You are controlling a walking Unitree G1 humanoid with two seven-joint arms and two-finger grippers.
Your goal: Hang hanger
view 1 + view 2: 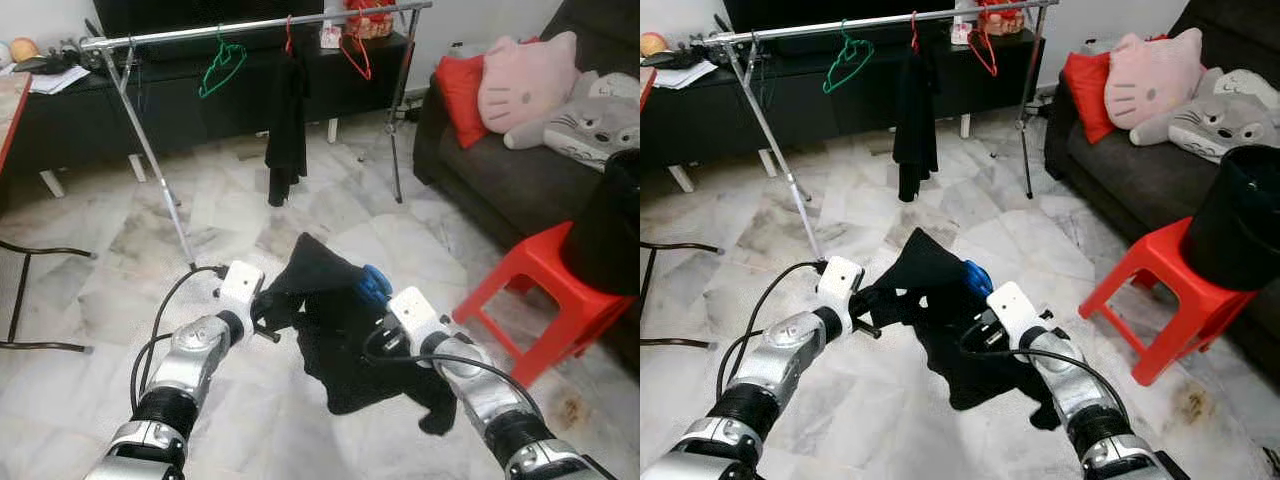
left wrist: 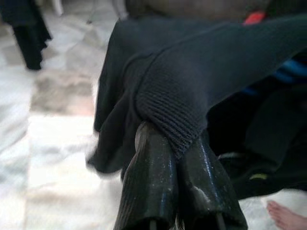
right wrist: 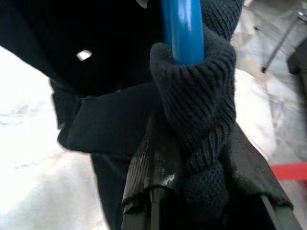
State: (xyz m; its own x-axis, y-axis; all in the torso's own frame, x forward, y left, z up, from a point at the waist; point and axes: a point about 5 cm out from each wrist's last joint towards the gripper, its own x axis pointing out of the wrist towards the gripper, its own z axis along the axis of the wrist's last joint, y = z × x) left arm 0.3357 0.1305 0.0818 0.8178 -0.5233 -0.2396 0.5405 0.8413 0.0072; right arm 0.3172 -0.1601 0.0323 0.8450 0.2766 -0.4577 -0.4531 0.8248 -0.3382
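Gripping floppy black sweater: left gripper clamped on hem, right gripper clamped on knit w/ blue hanger; I'd grab hanger, it's stiff.

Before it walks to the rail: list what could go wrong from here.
1. The left pincer pinches only the ribbed hem of the black sweater; it could slip free.
2. The right pincer grips knit bunched around the blue hanger, so the hanger might slide.
3. Loose cloth could catch on the clothes rail.
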